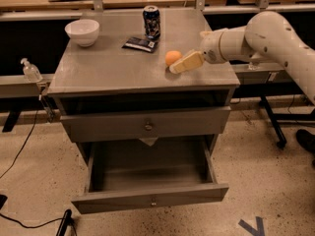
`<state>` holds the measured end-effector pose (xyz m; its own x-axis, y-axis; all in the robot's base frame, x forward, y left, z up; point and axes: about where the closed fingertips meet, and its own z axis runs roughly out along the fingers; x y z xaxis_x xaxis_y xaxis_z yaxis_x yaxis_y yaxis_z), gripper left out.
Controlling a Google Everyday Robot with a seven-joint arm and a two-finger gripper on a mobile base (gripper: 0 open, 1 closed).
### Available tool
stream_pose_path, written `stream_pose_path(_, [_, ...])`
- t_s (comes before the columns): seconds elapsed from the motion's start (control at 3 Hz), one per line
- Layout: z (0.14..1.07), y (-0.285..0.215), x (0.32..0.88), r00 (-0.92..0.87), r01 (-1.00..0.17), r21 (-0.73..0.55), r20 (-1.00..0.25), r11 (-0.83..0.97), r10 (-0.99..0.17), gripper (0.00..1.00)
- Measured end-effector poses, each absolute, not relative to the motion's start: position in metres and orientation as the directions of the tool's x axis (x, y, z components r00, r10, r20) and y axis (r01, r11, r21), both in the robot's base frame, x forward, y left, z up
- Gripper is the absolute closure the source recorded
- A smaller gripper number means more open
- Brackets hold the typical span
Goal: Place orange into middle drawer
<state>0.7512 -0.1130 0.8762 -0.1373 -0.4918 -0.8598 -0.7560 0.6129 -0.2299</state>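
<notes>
The orange (172, 57) rests on the grey cabinet top (108, 68), right of centre. My gripper (178, 67) reaches in from the right on the white arm (266, 33), low over the top, with its cream tip right against the orange's front right side. The middle drawer (147, 200) is pulled out below, a deep grey tray with a narrow front and a small knob, and nothing shows inside it. The drawer with the taller front and bigger knob (147, 126) above it is closed.
A white bowl (82, 32) stands at the back left of the top. A soda can (151, 21) and a dark flat packet (140, 44) lie behind the orange. A clear bottle (30, 71) stands left of the cabinet. Cables run on the floor at left.
</notes>
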Motion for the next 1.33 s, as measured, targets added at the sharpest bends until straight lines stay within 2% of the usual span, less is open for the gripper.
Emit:
stream_pose_path(0.67, [0.849,-0.079,0.77,-0.134,-0.777,-0.12,-0.928,0.618,-0.349,0.02])
stream_pose_path(1.0, [0.843,-0.071,0.773,-0.141,-0.788,-0.099,-0.932,0.608,-0.335,0.25])
stream_pose_path(1.33, [0.84,-0.065,0.771,-0.144,-0.802,-0.097,-0.926,0.59,-0.348,0.55])
